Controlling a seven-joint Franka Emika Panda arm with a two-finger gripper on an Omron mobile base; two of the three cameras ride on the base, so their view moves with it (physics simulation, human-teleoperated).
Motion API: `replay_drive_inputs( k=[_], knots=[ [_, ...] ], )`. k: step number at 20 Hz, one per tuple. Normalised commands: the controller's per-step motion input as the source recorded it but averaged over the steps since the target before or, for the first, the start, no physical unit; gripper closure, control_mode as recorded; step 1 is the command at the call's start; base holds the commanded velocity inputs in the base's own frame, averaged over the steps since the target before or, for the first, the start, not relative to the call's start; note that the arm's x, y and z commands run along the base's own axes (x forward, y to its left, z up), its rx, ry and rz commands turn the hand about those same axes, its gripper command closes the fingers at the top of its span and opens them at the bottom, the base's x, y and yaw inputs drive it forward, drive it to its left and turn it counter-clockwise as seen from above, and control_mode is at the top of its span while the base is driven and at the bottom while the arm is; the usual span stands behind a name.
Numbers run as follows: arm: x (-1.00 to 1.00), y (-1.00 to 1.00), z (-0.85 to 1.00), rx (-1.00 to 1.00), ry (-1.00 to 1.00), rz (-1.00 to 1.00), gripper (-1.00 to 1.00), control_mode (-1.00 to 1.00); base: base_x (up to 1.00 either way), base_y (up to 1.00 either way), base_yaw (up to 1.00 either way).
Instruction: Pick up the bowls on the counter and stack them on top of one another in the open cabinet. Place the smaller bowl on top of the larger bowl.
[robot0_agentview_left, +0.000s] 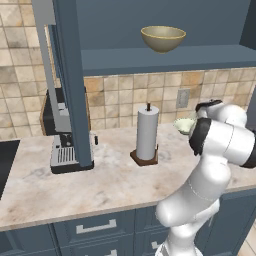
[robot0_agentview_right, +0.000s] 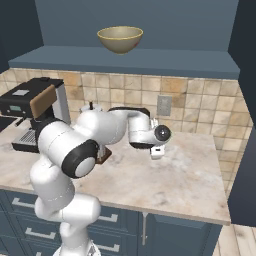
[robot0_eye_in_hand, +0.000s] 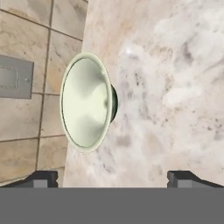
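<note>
The gripper (robot0_eye_in_hand: 112, 177), jaws wide and empty, could knock the small bowl (robot0_eye_in_hand: 86, 103) against the wall tiles (robot0_eye_in_hand: 26, 118).

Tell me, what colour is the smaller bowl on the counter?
Pale greenish-white; the smaller bowl shows best in the hand view.

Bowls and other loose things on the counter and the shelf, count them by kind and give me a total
Bowls: 2, the larger bowl on the cabinet shelf, the smaller bowl on the counter
Paper towel rolls: 1
Coffee machines: 1
Total: 4
</note>
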Motion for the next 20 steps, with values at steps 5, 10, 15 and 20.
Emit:
replay_drive_inputs(
  k=[5,10,15,20],
  knots=[
    [0.32,-0.05,-0.20,0.00,0.00,0.01,-1.00,-1.00,0.00,0.00,0.00],
    [0.33,-0.06,-0.14,0.00,0.00,0.01,-1.00,-1.00,0.00,0.00,0.00],
    [0.33,-0.07,-0.13,0.00,0.00,0.01,-1.00,-1.00,0.00,0.00,0.00],
    [0.34,-0.09,-0.14,0.00,0.00,0.00,-1.00,-1.00,0.00,0.00,0.00]
  ],
)
